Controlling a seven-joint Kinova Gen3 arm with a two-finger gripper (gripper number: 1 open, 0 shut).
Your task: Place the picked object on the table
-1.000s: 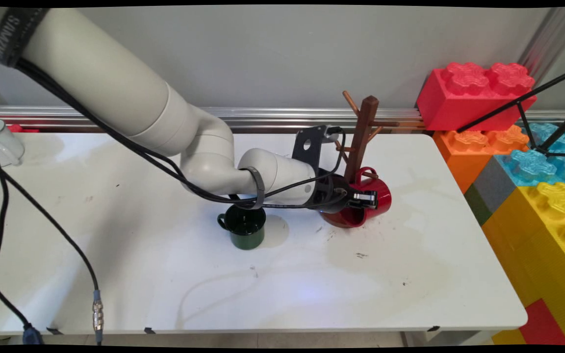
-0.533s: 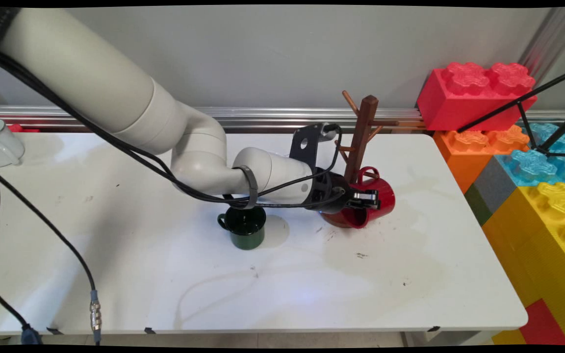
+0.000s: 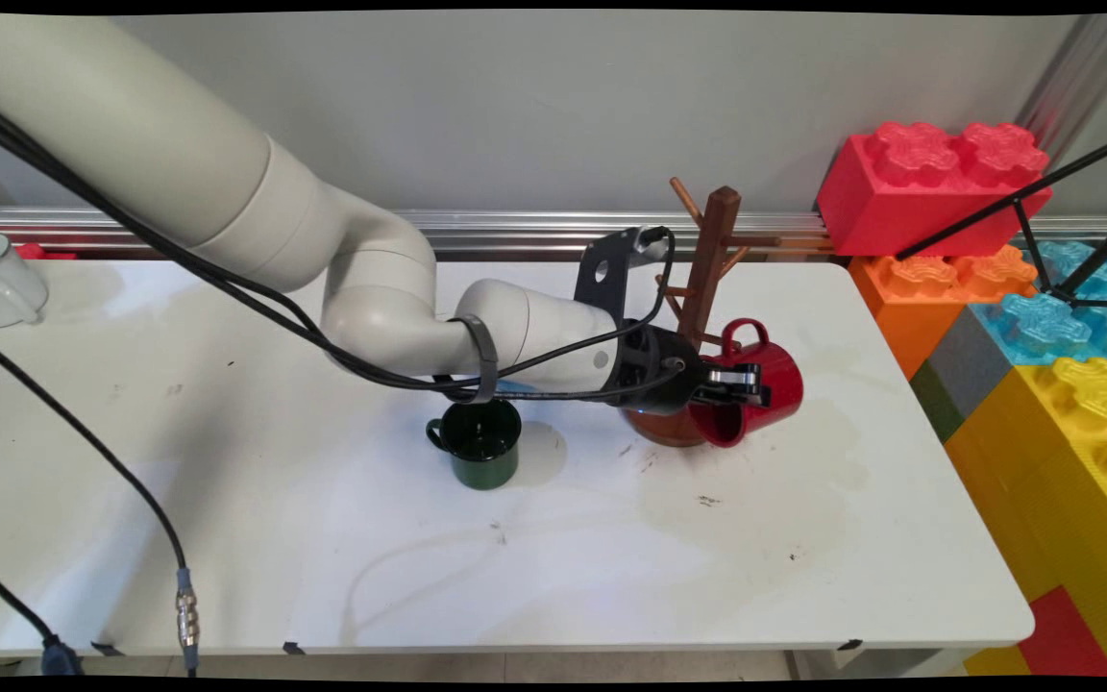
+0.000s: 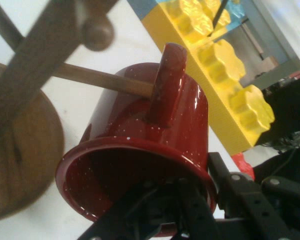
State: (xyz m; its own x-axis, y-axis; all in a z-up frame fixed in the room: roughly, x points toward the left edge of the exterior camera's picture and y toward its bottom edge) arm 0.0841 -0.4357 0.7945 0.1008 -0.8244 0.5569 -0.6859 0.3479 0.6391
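Hand (image 3: 741, 383) pinching the rim of the red mug (image 3: 760, 380), held on its side off the bench (image 3: 803, 538), handle up against a peg of the wooden mug tree (image 3: 707, 279) just behind; green mug (image 3: 479, 444) back beneath the forearm

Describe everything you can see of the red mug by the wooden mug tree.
The red mug looks like glossy speckled enamel, dark red inside, with a loop handle. It is tipped on its side, mouth towards the arm and handle uppermost, just right of the mug tree. The gripper is shut on its rim, one finger inside, one outside. In the hand view a wooden peg reaches its handle.
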